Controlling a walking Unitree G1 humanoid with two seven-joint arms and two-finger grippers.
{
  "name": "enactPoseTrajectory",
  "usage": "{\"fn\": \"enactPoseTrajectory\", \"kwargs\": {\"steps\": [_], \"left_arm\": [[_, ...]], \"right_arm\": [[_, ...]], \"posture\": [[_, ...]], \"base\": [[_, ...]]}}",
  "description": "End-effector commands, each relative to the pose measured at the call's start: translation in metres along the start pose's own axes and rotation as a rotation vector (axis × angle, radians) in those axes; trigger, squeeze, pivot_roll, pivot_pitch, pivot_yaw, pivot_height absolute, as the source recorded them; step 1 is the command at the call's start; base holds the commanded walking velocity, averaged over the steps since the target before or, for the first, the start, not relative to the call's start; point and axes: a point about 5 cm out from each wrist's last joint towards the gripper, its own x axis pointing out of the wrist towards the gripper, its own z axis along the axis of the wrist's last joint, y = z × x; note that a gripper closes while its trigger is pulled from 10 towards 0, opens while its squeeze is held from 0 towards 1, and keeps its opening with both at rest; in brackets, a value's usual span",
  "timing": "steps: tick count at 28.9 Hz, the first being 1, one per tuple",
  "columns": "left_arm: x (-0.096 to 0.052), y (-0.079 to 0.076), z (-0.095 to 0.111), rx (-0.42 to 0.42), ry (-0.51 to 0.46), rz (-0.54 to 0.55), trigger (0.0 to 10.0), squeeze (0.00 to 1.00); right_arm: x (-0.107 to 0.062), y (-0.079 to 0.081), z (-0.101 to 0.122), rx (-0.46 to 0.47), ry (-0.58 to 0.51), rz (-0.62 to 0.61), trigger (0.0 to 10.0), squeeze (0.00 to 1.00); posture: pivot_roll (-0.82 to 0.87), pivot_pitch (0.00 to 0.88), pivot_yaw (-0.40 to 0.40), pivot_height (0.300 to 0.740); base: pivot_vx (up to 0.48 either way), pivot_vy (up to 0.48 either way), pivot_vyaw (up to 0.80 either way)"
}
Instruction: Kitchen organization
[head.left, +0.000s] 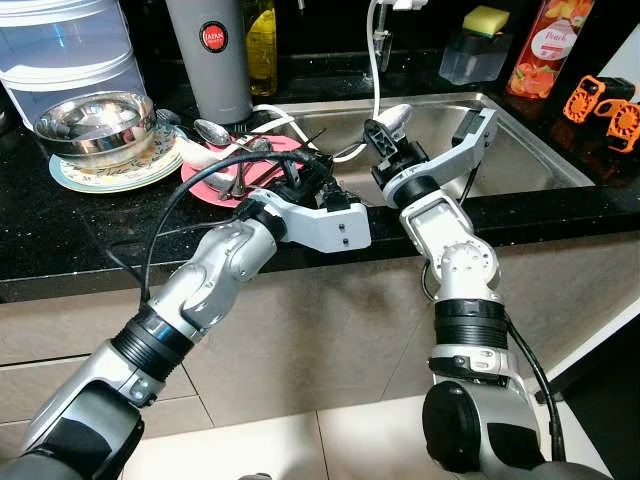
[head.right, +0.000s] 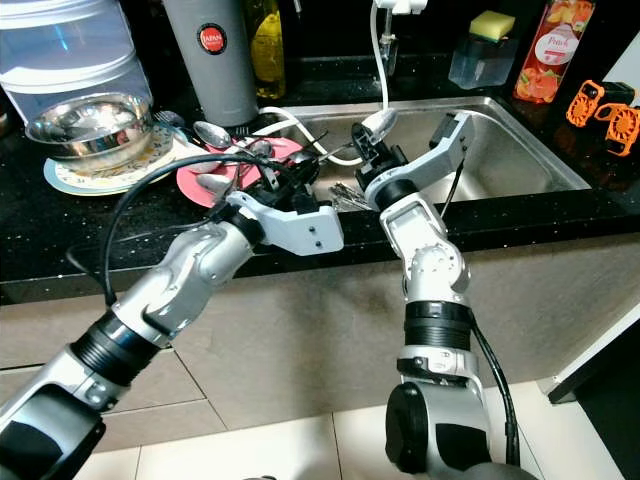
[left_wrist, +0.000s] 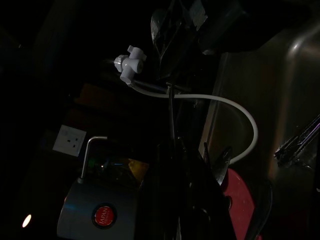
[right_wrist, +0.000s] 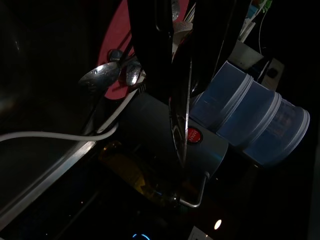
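Nearest, left claw (head.left: 300, 185) hung over tabletop (head.left: 60, 235) edge at red plate (head.left: 225, 185), fingers in the air clear of cutlery (head.left: 245, 178), pointing at right claw; grip could not be told; right claw (head.left: 385, 135) stood over sink (head.left: 520, 160), fingers pinched on spoon (head.left: 396, 117), bowl up, likely lifted clear for washing; beyond, steel bowl (head.left: 95, 125) sat stacked on plates; farthest, grey flask (head.left: 210, 55).
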Motion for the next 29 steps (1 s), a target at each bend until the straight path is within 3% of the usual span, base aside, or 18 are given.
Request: {"fn": "enactPoseTrajectory", "kwargs": {"steps": [1,8,9,14,19,21,22,27,29], "left_arm": [[0.001,-0.007,0.000,-0.028,0.019,-0.024,10.0,1.00],[-0.001,-0.006,-0.004,-0.078,0.051,-0.014,10.0,1.00],[-0.002,-0.006,-0.005,-0.100,0.067,-0.009,10.0,0.00],[-0.004,-0.004,-0.011,-0.167,0.115,0.013,10.0,0.00],[-0.014,0.004,-0.009,-0.402,0.163,0.078,10.0,0.00],[-0.015,0.006,-0.009,-0.438,0.169,0.093,10.0,0.00],[-0.015,0.011,-0.010,-0.518,0.187,0.130,10.0,0.00],[-0.015,0.016,-0.009,-0.593,0.204,0.162,10.0,0.00],[-0.017,0.015,-0.009,-0.614,0.218,0.164,10.0,0.00]], "right_arm": [[0.002,0.001,-0.002,-0.029,0.025,-0.001,10.0,0.00],[0.002,0.000,-0.002,-0.038,0.018,-0.016,10.0,0.00],[0.003,-0.002,-0.001,-0.042,0.011,-0.027,10.0,0.00],[0.004,-0.006,0.002,-0.060,-0.014,-0.059,10.0,0.00],[0.019,-0.022,0.038,-0.151,-0.181,-0.225,10.0,0.00],[0.021,-0.024,0.041,-0.180,-0.183,-0.246,10.0,0.00],[0.026,-0.028,0.041,-0.258,-0.153,-0.300,10.0,0.00],[0.032,-0.037,0.030,-0.324,-0.076,-0.369,10.0,0.00],[0.034,-0.043,0.015,-0.367,-0.012,-0.394,10.0,0.00]], "posture": [[0.16,0.000,-0.014,0.740],[0.16,0.000,-0.015,0.740],[0.17,0.000,-0.016,0.740],[0.17,0.000,-0.015,0.740],[0.20,0.000,-0.020,0.740],[0.21,0.000,-0.023,0.740],[0.21,0.000,-0.029,0.740],[0.22,0.000,-0.042,0.740],[0.23,0.000,-0.053,0.740]], "base": [[0.000,0.000,0.00],[0.000,0.000,0.00],[0.000,0.000,0.00],[0.000,0.000,0.00],[0.000,0.000,0.00],[0.000,0.000,0.00],[0.000,0.000,0.00],[0.000,0.000,0.00],[0.000,0.000,0.00]]}}
